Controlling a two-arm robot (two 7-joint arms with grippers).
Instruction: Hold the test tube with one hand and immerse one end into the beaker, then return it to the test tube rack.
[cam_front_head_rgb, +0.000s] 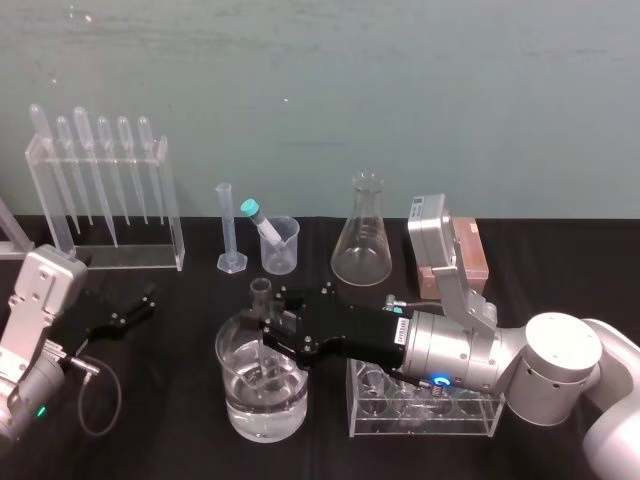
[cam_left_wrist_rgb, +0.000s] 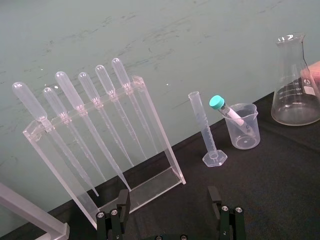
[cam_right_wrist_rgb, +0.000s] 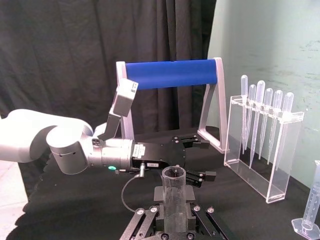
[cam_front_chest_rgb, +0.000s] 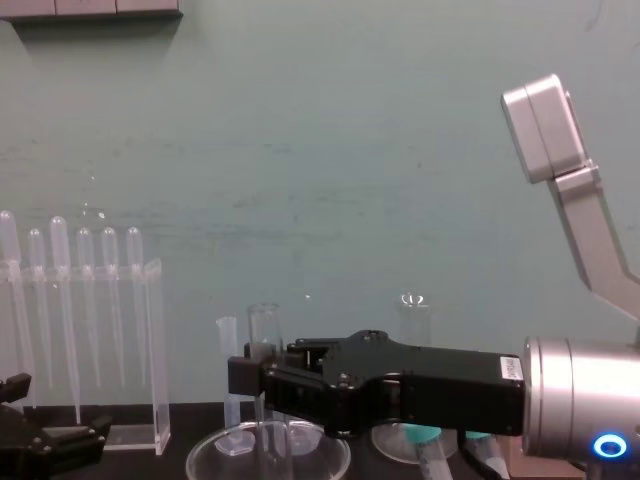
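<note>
Test tube (cam_front_head_rgb: 261, 297) stands upright, clenched in my right pincer (cam_front_head_rgb: 267, 337), lower end down inside the beaker (cam_front_head_rgb: 262, 415). My left pincer (cam_front_head_rgb: 122, 312) lies released, parked at the table's (cam_front_head_rgb: 170, 440) left.

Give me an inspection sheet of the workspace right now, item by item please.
Surface: black cloth-covered table, no spills seen.
Job's things: long clear glass test tube upright, lower end inside large clear glass beaker holding water.
Clutter: clear pipette rack; graduated cylinder; small clear cup with teal-capped tube; conical flask; clear test tube rack beside beaker.
Grippers: right gripper shut on test tube; left gripper open, idle at table's left.
Cables: black cable looped beside left arm.
Surroundings: teal wall behind.
</note>
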